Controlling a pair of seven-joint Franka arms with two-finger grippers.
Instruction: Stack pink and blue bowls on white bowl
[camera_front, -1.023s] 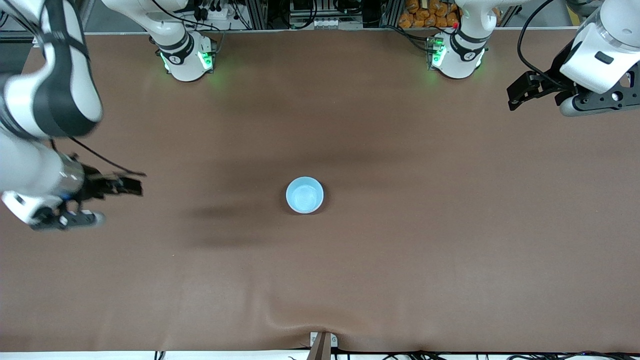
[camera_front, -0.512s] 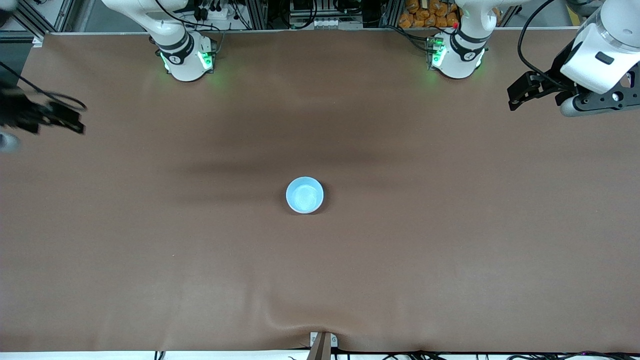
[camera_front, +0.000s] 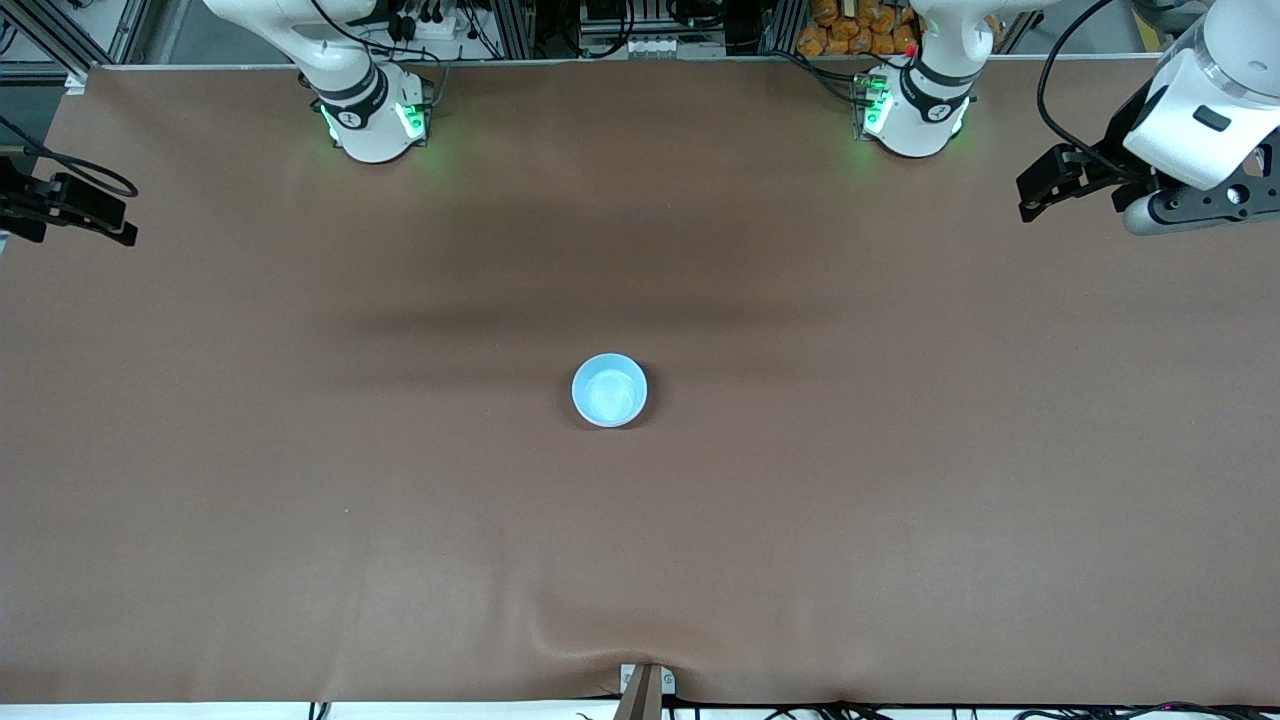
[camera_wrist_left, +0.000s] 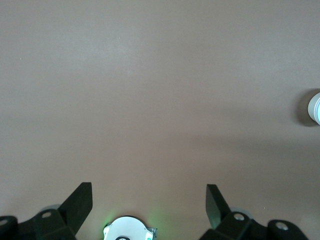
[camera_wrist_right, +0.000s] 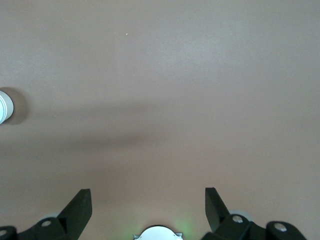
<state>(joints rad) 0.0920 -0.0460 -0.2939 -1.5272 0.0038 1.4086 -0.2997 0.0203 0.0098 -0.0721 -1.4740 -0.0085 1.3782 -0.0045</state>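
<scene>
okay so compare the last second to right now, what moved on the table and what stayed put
The right gripper pulled away from the middle of the table, out toward the right arm's end and closer to the bases' edge; it is open and empty. The blue bowl stayed put mid-table, the only bowl visible from above. The left gripper waits, open, over the left arm's end.
</scene>
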